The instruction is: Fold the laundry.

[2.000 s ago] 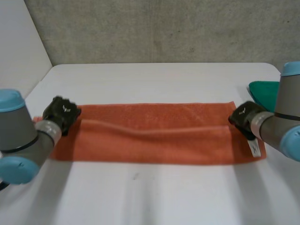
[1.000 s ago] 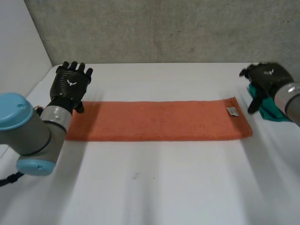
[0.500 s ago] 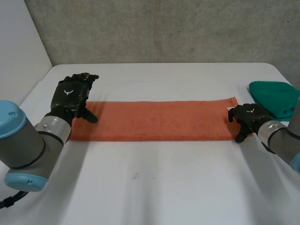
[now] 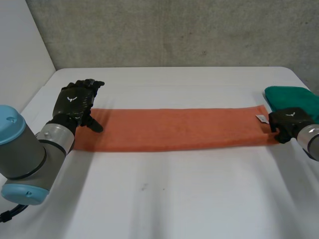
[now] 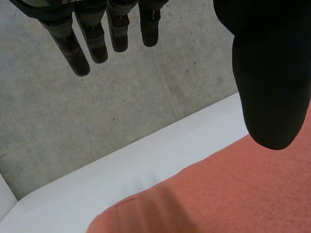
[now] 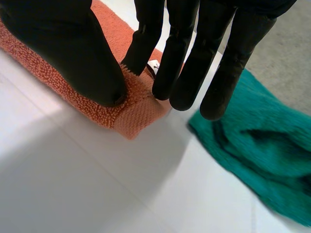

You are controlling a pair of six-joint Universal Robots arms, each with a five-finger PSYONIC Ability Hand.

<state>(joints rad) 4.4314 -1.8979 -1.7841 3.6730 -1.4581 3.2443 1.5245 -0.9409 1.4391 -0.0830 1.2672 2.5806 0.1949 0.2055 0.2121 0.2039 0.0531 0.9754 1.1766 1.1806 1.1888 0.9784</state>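
Observation:
An orange towel [image 4: 174, 129], folded into a long strip, lies across the white table [image 4: 164, 199]. My left hand [image 4: 75, 101] hovers over the towel's left end with straight, spread fingers [image 5: 92, 41] and its thumb [image 5: 269, 73] above the orange towel [image 5: 233, 194], holding nothing. My right hand [image 4: 289, 121] is at the strip's right end, beside a small white tag [image 4: 260, 118]. There its thumb [image 6: 63, 48] and fingers [image 6: 180, 53] pinch the orange towel's corner [image 6: 136, 114] against the table.
A crumpled green cloth [image 4: 294, 97] lies at the table's right edge, just behind my right hand and close to its fingertips in the right wrist view [image 6: 252, 150]. A grey concrete wall rises behind the table.
My right hand closed on the towel's right end and drew it to the right, shifting that end toward the green cloth. The left hand has let go of the towel and risen.

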